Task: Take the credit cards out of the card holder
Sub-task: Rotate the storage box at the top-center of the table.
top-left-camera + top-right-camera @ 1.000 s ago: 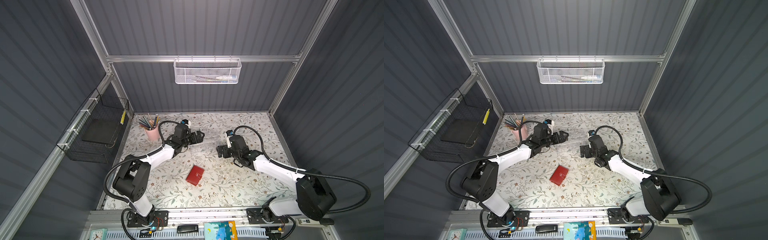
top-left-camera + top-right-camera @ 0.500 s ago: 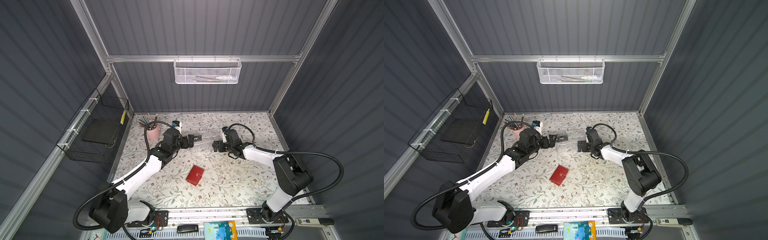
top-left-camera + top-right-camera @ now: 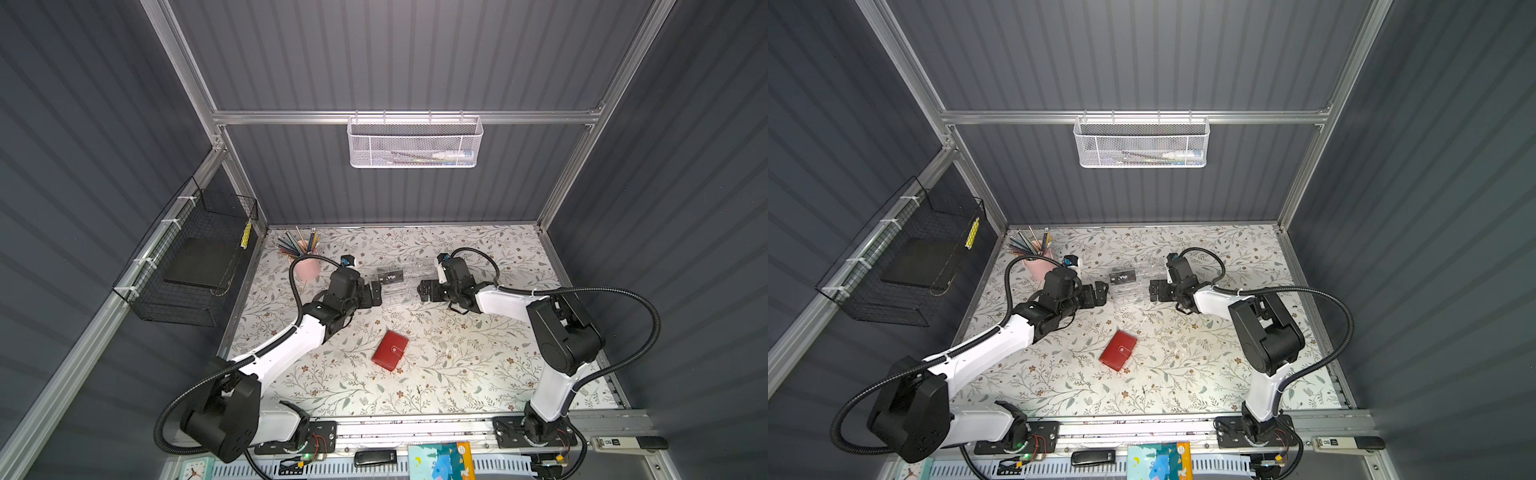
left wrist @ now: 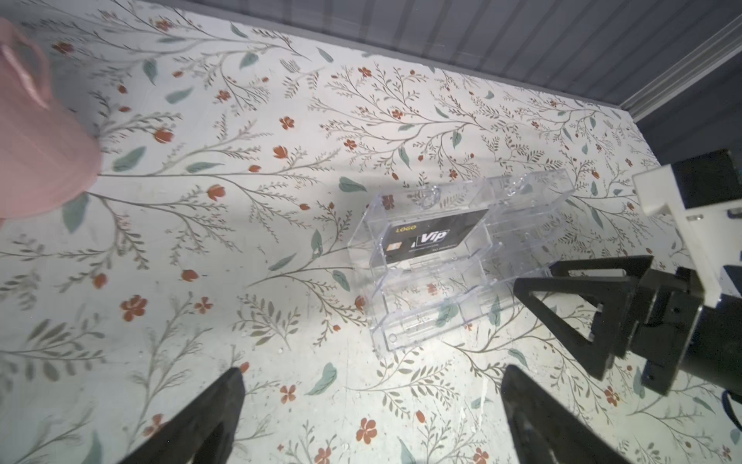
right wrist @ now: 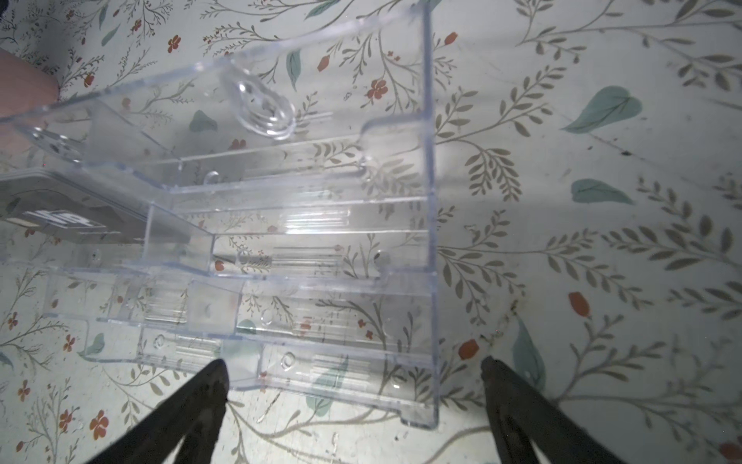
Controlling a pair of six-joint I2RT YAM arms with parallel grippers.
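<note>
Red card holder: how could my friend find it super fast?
Look at the flowery table. In both top views, below the clear box, the card holder lies alone and shut. It is the only solid red thing, with a round snap button.

In both top views I get a sharp, evenly lit worktop [image 3: 457,374] with a brighter patch toward its front edge, while the walls [image 3: 415,62] fall off into dim grey. On the left wrist view the pink cup [image 4: 36,132] is out of focus and a grey shadow lies beside the clear box [image 4: 441,289]; on the right wrist view that box throws white glare and my fingers [image 5: 192,413] blur.
</note>
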